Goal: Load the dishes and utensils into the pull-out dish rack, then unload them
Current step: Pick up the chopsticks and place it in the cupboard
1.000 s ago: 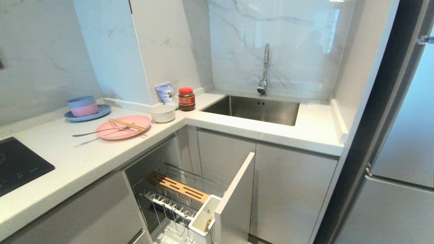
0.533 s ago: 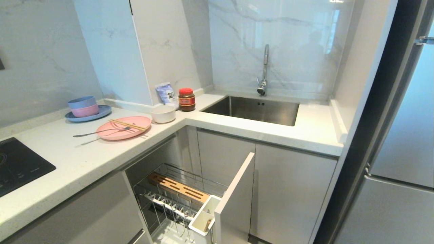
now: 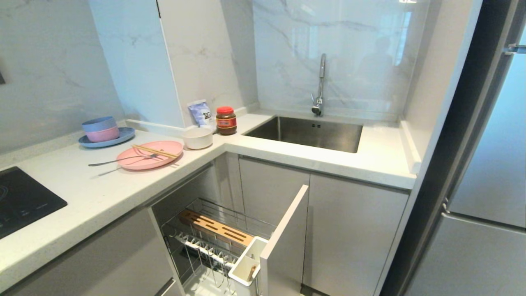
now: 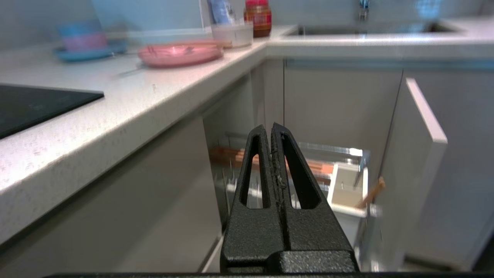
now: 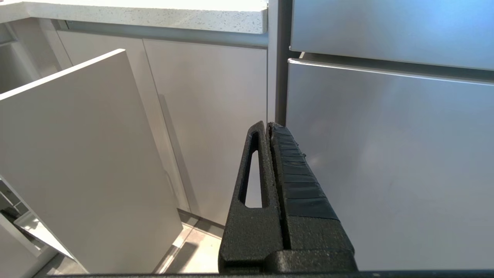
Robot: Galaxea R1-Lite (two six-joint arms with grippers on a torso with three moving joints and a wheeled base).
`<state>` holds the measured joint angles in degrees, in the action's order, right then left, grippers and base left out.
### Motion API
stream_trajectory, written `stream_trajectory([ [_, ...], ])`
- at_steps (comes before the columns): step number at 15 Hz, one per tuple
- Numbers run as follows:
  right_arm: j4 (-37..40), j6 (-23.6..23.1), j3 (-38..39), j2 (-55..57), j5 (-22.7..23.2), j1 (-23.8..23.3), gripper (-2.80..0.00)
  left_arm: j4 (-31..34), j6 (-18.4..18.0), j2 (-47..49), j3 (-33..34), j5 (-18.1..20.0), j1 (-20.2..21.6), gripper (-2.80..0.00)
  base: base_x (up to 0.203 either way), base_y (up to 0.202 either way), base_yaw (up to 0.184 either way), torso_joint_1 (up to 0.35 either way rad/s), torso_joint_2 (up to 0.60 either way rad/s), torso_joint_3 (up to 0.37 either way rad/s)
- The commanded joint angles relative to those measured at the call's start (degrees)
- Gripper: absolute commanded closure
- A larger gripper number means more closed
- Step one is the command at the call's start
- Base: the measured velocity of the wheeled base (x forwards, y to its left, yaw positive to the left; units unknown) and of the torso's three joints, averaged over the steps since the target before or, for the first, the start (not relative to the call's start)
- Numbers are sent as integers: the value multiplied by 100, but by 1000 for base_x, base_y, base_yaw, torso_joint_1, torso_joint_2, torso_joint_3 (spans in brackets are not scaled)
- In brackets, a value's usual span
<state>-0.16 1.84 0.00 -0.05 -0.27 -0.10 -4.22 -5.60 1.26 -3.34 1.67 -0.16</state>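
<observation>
The pale-pink plate lies flat on the white surface, the chopsticks resting across it and the fork with its tines on the plate and its handle out over the surface; the cream-white bowl stands just beside the plate, toward the corner. Below them the pull-out dish rack is drawn out, its prongs and white utensil caddy free to receive them, so by the look of it nothing is loaded and the first pick-up is the step in hand. The left end effector is clenched with nothing in it, low before the rack; the right end effector is likewise clenched and empty, parked facing the cabinet fronts and the fridge door. To do this well, I judge the loose utensils should come off first, since lifting the plate would spill them; the fingers must part before closing across a thin shaft, and the plate wants gripping at its rim so it can be tipped upright between prongs. Neither arm shows in the head view. The rack's lower front is cut off there, and a brown stick-like piece by the caddy is too unclear to identify.
</observation>
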Motion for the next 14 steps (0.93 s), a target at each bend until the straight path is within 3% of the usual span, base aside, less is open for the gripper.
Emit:
stream_trajectory([
  [1, -2, 0, 0, -13, 0, 1, 0, 137, 203, -111, 474, 1, 3, 0, 0, 0, 0, 0, 0, 0],
  [2, -2, 0, 0, -13, 0, 1, 0, 243, 448, -117, 416, -7, -1, 0, 0, 0, 0, 0, 0, 0],
  [14, -2, 0, 7, -13, 0, 1, 0, 79, 674, -118, 463, -132, -2, 0, 0, 0, 0, 0, 0, 0],
])
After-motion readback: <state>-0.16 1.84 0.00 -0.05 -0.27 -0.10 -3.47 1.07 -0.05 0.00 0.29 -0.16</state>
